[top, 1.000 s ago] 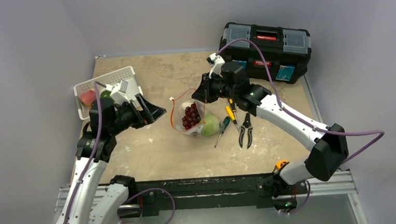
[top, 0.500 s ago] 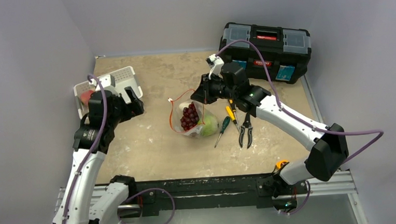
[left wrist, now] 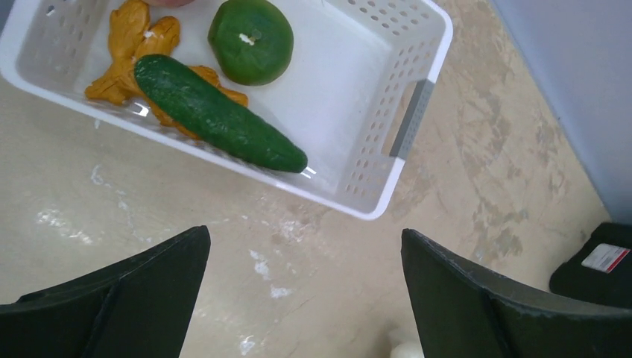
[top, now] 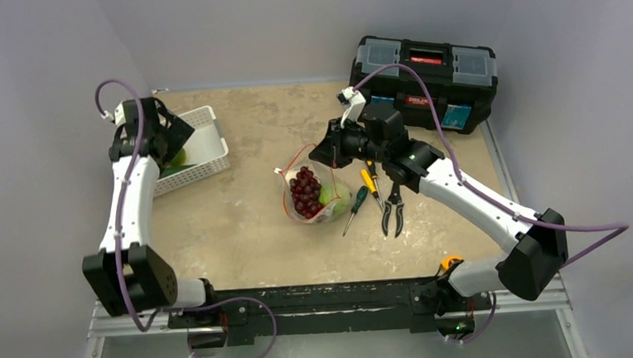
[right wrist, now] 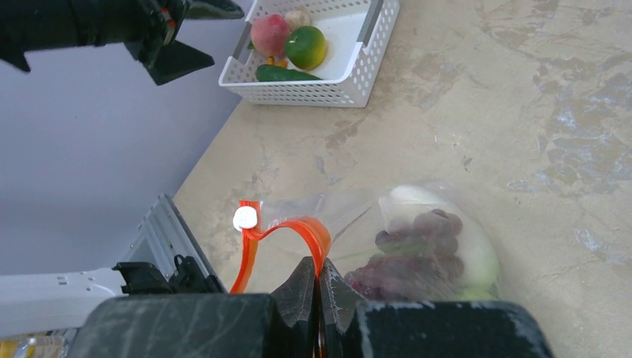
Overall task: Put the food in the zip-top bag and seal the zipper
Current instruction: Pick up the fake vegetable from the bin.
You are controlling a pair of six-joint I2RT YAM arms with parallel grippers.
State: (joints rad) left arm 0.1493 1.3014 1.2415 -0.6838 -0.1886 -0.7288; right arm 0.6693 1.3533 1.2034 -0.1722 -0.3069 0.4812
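Left hand (left wrist: pixel 305 298): spread wide and empty, hanging over bare desk (top: pixel 242 233) just short of the basket's near rim.
Basket (left wrist: pixel 417 112): white and slotted, at the left rear of the desk, well apart from the bag.
Food waiting: the cucumber (left wrist: pixel 220 115) lay slantwise across some orange-brown pieces (left wrist: pixel 130 45), with the green round fruit (left wrist: pixel 250 41) just beyond it and the peach (right wrist: pixel 270 33) at the far end.
How to take it: I'd say go for the cucumber first. Come down over its middle with the fingers across its width, clear of the basket wall, and don't pinch the orange pieces underneath.
Zip-top bag (top: pixel 310 200): mid-desk, already holding the grapes (top: pixel 305 190) and a pale green cabbage (top: pixel 337 196).
Right hand (right wrist: pixel 319 287): clamped tight on the zipper (right wrist: pixel 298 227), lifting the mouth. It looked worth holding that loop high and steady for the drop.
Right of the bag: screwdrivers (top: pixel 355 208) and pliers (top: pixel 394 207) on the desk, a black toolbox (top: pixel 423 77) behind.
Hard to make out: the peach was cut off in the left wrist view, the orange pieces couldn't be identified, and how wide the mouth gaped couldn't be told.
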